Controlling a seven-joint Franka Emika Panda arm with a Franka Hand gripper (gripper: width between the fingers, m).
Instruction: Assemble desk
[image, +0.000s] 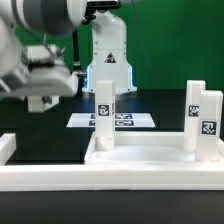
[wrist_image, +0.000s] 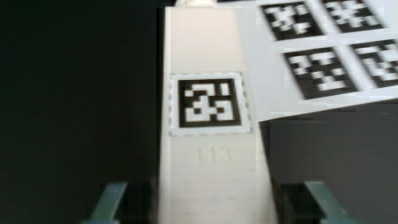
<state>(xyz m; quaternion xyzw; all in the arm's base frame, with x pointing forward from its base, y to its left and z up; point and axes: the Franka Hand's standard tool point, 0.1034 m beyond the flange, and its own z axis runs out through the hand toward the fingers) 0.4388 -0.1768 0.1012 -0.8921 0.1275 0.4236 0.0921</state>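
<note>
A white leg post (wrist_image: 208, 150) with a black-and-white tag (wrist_image: 208, 103) runs lengthwise between my fingers (wrist_image: 114, 202), and my gripper (wrist_image: 212, 205) is shut on its near end. In the exterior view my gripper (image: 42, 98) hangs blurred above the black table at the left, and the held post shows as a white block just below it. The rimmed white tabletop (image: 150, 160) lies at the front. Three tagged leg posts stand upright in it, one near the middle (image: 104, 115) and two at the exterior view's right (image: 203, 120).
The marker board (image: 125, 121) lies flat behind the tabletop, and its tags (wrist_image: 329, 50) show beyond the held post. The arm's white base (image: 108, 60) stands at the back. A long white barrier wall (image: 60, 180) runs along the front.
</note>
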